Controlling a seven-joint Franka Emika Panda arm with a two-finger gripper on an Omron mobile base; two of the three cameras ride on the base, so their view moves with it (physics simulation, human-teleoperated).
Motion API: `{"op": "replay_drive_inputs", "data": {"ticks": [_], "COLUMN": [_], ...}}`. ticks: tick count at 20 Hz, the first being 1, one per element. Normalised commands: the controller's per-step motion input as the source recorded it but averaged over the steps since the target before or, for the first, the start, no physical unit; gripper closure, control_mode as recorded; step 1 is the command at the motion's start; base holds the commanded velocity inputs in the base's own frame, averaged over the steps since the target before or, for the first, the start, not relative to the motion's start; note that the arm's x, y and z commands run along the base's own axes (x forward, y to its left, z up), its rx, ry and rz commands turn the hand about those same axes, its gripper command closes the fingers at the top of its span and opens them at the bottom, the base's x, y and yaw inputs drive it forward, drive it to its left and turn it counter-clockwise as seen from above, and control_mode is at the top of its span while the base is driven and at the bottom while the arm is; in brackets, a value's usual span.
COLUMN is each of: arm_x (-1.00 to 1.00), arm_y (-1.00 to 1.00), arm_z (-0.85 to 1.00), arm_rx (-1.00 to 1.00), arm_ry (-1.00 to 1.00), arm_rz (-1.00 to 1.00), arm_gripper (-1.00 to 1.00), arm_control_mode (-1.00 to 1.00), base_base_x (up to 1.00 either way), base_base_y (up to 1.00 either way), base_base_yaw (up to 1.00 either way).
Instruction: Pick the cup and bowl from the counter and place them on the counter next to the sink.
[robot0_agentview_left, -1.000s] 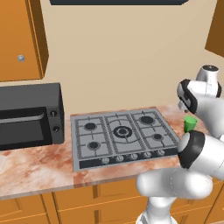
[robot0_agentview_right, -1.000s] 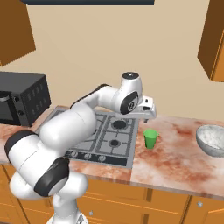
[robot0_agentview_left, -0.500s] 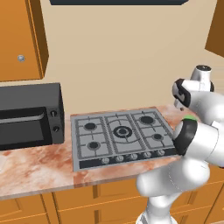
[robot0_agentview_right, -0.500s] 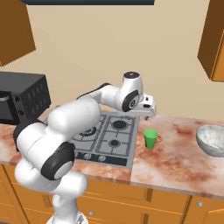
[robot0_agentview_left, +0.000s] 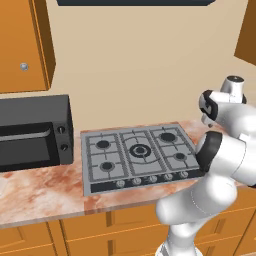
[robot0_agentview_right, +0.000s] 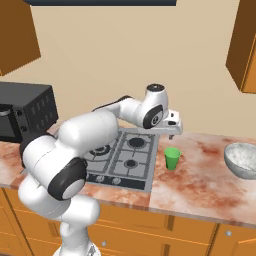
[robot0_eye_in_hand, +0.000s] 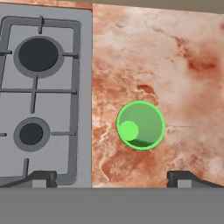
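- Cup (robot0_agentview_right: 172, 158), green and upright, stands on the counter (robot0_agentview_right: 205, 185) just right of the stove (robot0_agentview_right: 122, 157); the hand view looks down into its open mouth (robot0_eye_in_hand: 140, 125).
- Gripper (robot0_eye_in_hand: 109, 177) hovers above it, fingertips (robot0_eye_in_hand: 41, 178) wide apart, touching nothing.
- Bowl (robot0_agentview_right: 242, 160) sits well apart to the right.
- Microwave (robot0_agentview_left: 32, 132) stands left of the stove.

Marbled counter (robot0_agentview_right: 200, 185), green cup (robot0_agentview_right: 172, 158) upright beside stove (robot0_agentview_right: 122, 156), bowl (robot0_agentview_right: 243, 160), microwave (robot0_agentview_left: 32, 131)
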Motion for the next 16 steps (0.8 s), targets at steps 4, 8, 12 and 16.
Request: {"op": "replay_drive_inputs", "data": {"ticks": [4, 8, 12, 16], "arm_x": [0.01, 0.12, 0.18, 0.18], "arm_y": [0.0, 0.0, 0.0, -0.01], "arm_z": [-0.21, -0.27, -0.25, -0.29], "arm_rx": [0.0, 0.0, 0.0, 0.0], "arm_ry": [0.0, 0.0, 0.0, 0.0], "arm_rz": [0.0, 0.0, 0.01, 0.0], "arm_gripper": [-1.0, -1.0, -1.0, -1.0], "arm_control_mode": [-1.0, -1.0, -1.0, -1.0], "base_base_x": [0.0, 0.0, 0.0, 0.0], "base_base_y": [0.0, 0.0, 0.0, 0.0], "base_base_yaw": [0.0, 0.0, 0.0, 0.0]}}
